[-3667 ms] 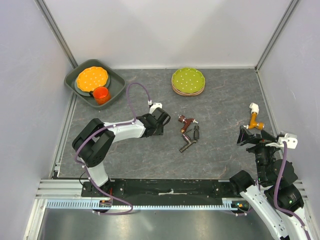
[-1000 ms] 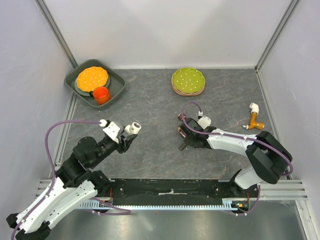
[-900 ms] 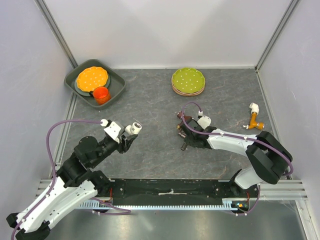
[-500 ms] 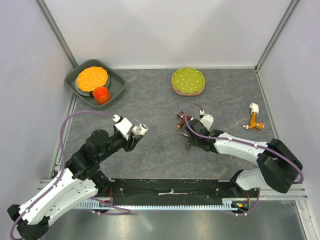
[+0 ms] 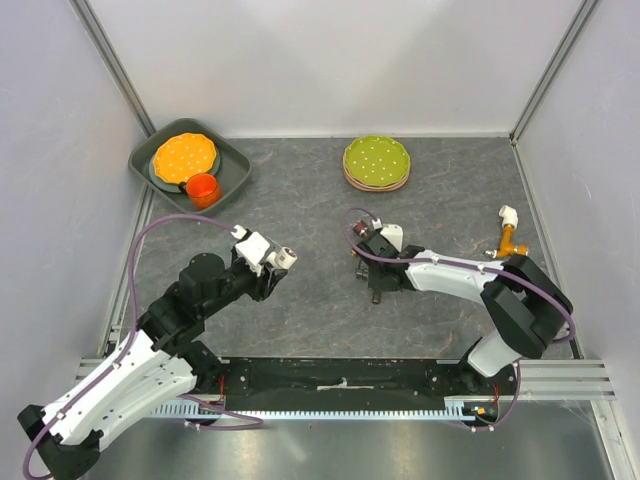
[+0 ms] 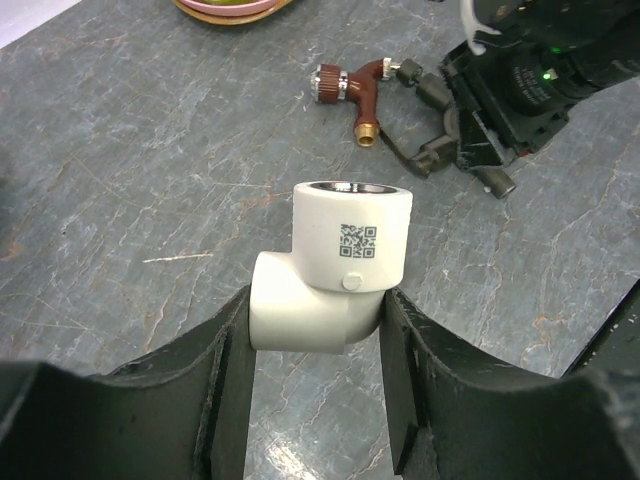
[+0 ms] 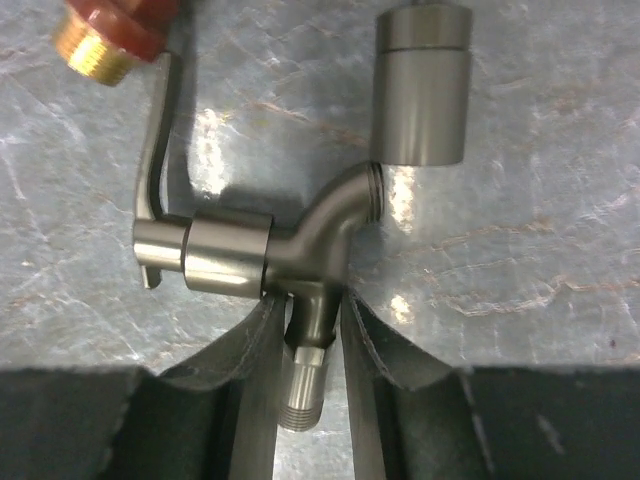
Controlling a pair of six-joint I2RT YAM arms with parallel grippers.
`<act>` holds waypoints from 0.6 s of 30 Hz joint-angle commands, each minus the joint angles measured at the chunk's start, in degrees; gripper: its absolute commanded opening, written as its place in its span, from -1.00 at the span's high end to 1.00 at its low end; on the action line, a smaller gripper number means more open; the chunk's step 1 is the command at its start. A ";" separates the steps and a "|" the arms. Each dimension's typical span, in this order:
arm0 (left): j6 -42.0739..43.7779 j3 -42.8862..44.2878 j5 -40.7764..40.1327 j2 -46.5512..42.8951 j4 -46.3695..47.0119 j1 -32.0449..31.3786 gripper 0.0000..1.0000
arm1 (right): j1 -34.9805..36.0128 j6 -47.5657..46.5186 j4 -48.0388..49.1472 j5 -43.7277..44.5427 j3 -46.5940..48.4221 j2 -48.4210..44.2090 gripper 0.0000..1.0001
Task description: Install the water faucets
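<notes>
A white elbow fitting (image 6: 335, 265) with a QR label is clamped in my left gripper (image 6: 315, 300), held above the table left of centre (image 5: 284, 257). My right gripper (image 7: 310, 312) is low on the table at mid-right (image 5: 376, 283). Its fingers press close on the threaded stem of the dark grey crank-shaped tap (image 7: 230, 255), which lies flat on the table. The reddish-brown tap (image 6: 358, 82) lies just beyond it, its brass end (image 7: 95, 45) near the grey tap's lever.
Green dotted plates (image 5: 376, 162) are stacked at the back centre. A dark tray (image 5: 236, 165) at the back left holds an orange plate and an orange cup (image 5: 202, 188). An orange-and-white faucet (image 5: 510, 235) lies by the right wall.
My left arm has carried the white elbow up and a little left. My right gripper has moved left and down to the taps, and the grey tap's stem now sits between its fingers.
</notes>
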 commanded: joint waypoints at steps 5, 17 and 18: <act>0.65 0.55 2.61 -2.87 3.66 0.38 0.96 | 0.14 -2.97 -4.57 -3.27 4.96 9.05 0.29; 1.70 -2.52 4.80 -3.75 10.42 0.38 0.97 | 0.22 -4.47 2.71 -1.25 4.00 -6.05 1.00; 2.31 -3.83 6.46 -3.84 12.00 0.38 0.96 | 0.14 -4.73 4.20 -0.46 3.38 -10.42 1.00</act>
